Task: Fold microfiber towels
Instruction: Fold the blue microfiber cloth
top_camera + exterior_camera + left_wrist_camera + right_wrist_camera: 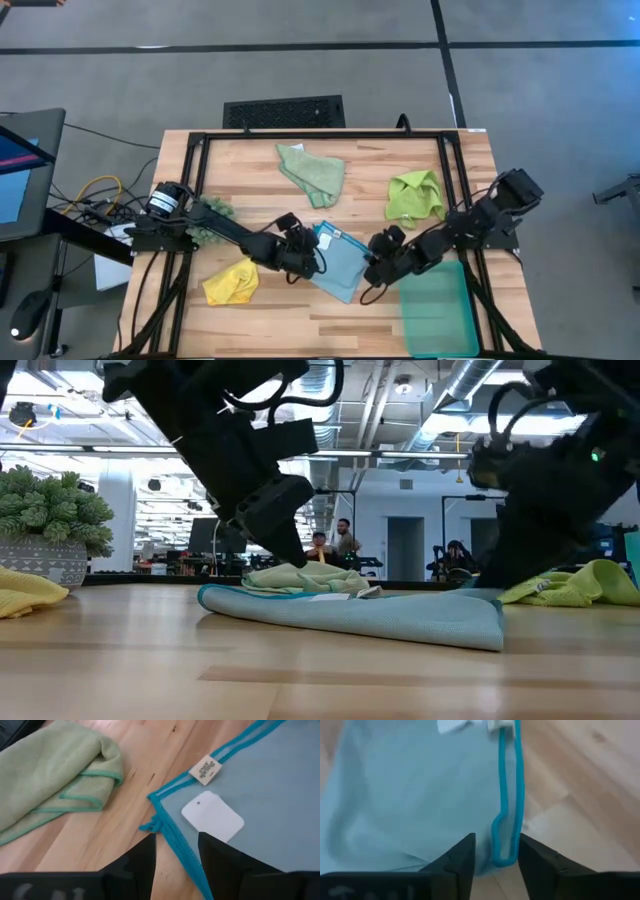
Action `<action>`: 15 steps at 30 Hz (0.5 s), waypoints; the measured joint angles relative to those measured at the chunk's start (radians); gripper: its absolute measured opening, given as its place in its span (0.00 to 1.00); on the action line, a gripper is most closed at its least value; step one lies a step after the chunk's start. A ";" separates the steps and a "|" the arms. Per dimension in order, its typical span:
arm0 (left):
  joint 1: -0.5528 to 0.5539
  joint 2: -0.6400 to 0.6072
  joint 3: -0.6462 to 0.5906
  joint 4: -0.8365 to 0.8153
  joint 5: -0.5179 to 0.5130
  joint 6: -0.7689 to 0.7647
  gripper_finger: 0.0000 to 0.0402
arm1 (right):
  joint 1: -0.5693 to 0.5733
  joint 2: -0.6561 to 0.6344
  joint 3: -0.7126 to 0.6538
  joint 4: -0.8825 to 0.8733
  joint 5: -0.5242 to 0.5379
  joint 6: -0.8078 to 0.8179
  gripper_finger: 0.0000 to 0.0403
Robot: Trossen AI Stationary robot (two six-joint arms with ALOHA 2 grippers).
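Light blue towel point(338, 264) lies flat on the wooden table point(400, 160) between the two grippers, folded into a rough rectangle with a bright teal stitched hem. Left gripper point(176, 851) sits at the towel's near corner, its dark fingers point(142, 857) parted with the hem and a loose thread knot running into the gap; whether the cloth is pinched cannot be told. Just ahead of those fingers a white tag point(213, 815) and a small woven label point(205, 769) rest on the smooth, fine-weave blue cloth. Right gripper point(496, 851) is at the opposite edge, fingers likewise parted, with a curled loop of the teal hem lying in the gap; grip cannot be judged there either.

Beyond the left gripper lies the pale sage green towel point(55, 770), bunched in soft rounded folds with a green edging. Lime green towel point(414, 196) is crumpled beyond the right gripper, and the yellow towel point(231, 282) is heaped beside the left arm. A translucent teal tray point(437, 305) sits flat beside the right arm.
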 joint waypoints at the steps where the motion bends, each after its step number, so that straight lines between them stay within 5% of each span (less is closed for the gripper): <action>1: 0.002 0.002 0.000 0.015 -0.001 0.007 0.34 | 0.004 0.008 -0.001 0.004 0.000 -0.006 0.36; 6: -0.002 0.004 0.001 0.072 -0.028 0.065 0.32 | 0.011 0.020 0.026 0.012 0.001 -0.083 0.19; 10: -0.014 0.004 0.001 0.080 -0.170 0.074 0.28 | 0.032 0.019 0.071 0.044 0.003 -0.207 0.05; 15: -0.026 0.004 0.001 0.091 -0.205 0.186 0.23 | 0.098 0.019 0.112 0.132 -0.004 -0.398 0.06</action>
